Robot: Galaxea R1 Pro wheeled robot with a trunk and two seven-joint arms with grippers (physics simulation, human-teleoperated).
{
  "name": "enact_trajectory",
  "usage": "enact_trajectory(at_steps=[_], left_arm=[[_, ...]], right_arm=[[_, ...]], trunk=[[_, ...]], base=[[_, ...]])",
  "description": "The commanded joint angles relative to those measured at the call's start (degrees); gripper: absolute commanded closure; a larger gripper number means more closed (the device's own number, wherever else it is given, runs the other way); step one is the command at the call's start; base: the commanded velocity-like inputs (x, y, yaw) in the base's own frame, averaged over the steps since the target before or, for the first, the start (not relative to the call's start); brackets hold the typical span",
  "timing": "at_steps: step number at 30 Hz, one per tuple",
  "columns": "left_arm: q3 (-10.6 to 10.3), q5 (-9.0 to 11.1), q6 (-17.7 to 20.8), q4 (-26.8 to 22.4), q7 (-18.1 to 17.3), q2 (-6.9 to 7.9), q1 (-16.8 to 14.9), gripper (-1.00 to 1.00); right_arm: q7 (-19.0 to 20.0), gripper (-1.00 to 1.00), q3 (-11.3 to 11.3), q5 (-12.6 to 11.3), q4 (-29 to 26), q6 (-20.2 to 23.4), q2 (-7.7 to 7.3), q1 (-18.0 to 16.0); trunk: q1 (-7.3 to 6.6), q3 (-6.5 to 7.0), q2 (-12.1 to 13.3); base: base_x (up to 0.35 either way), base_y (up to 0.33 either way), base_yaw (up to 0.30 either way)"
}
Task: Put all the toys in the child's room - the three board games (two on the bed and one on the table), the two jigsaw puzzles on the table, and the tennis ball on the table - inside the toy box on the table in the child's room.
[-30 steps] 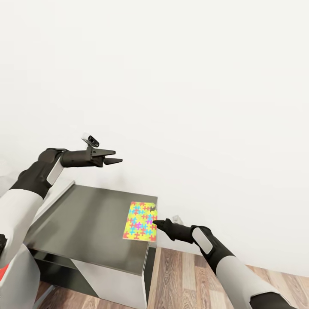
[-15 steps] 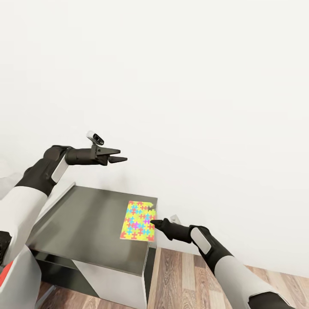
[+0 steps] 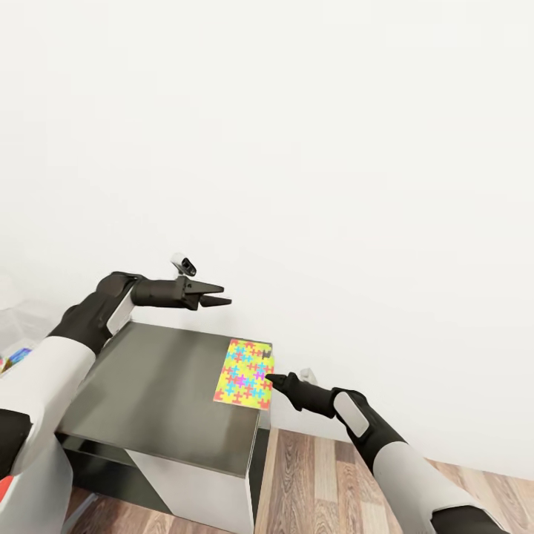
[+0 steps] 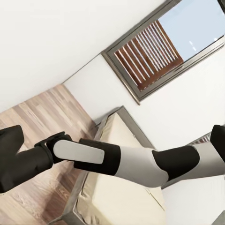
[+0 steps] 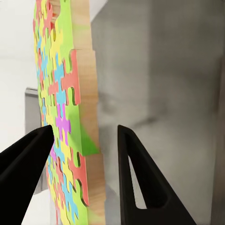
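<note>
Room: plain white wall [image 3: 334, 148] behind a dark grey surface [image 3: 156, 393]; wood-plank floor [image 3: 311, 482] beyond the surface's right edge.
Surface: glossy dark top on a pale base, with the jigsaw puzzle resting on it.
Jigsaw puzzle [image 3: 245, 373]: a flat board of yellow, blue, red and pink pieces with a wooden edge, at the surface's far right corner, running along the right edge and seeming to jut slightly past it.
Right claw [image 3: 270, 380]: at the puzzle's right edge, near the far right corner, tips touching or just beside the board. In the right wrist view the claw [image 5: 84, 140] is open, its two dark fingers [image 5: 136, 173] one on each side of the puzzle [image 5: 70, 122], which stands edge-on between them. Whether the pads press the board cannot be told.
Left claw [image 3: 216, 295]: held in the air above the surface's far edge, well apart from the puzzle, pointing toward the right, fingers a little parted with nothing between them.
Left wrist view: the right forearm [image 4: 108, 161] crosses the picture over wood floor; behind it a bed [image 4: 122, 187] with a pale mattress and a window with brown slats [image 4: 154, 51].
Left margin of head view: something small and colourful [image 3: 15, 360] at the picture's edge, too cut off to identify.
</note>
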Motion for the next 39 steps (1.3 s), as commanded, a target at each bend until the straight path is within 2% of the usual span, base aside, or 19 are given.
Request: enact_trajectory(at_steps=[1, 9, 39], left_arm=[[-0.2, 0.02, 0.59, 0.02, -0.33, 0.07, 0.27, -1.0], [-0.14, 0.01, 0.5, 0.03, -0.33, 0.08, 2.79, -1.0], [-0.27, 0.01, -0.08, -0.05, -0.33, 0.16, 2.81, -1.0]], right_arm=[[0.06, 1.0, 0.06, -0.17, 0.0, 0.18, -0.02, -0.04], [0.11, 1.0, 0.01, -0.17, 0.0, 0.18, -0.03, -0.04], [0.03, 1.0, -0.06, -0.19, -0.09, 0.39, -0.01, -0.04]], trunk=[[-0.22, 0.12, 0.36], [-0.44, 0.3, 0.77], [-7.03, 5.68, 12.8]], base=[[0.0, 0.0, 0.0], [0.0, 0.0, 0.0], [0.0, 0.0, 0.0]])
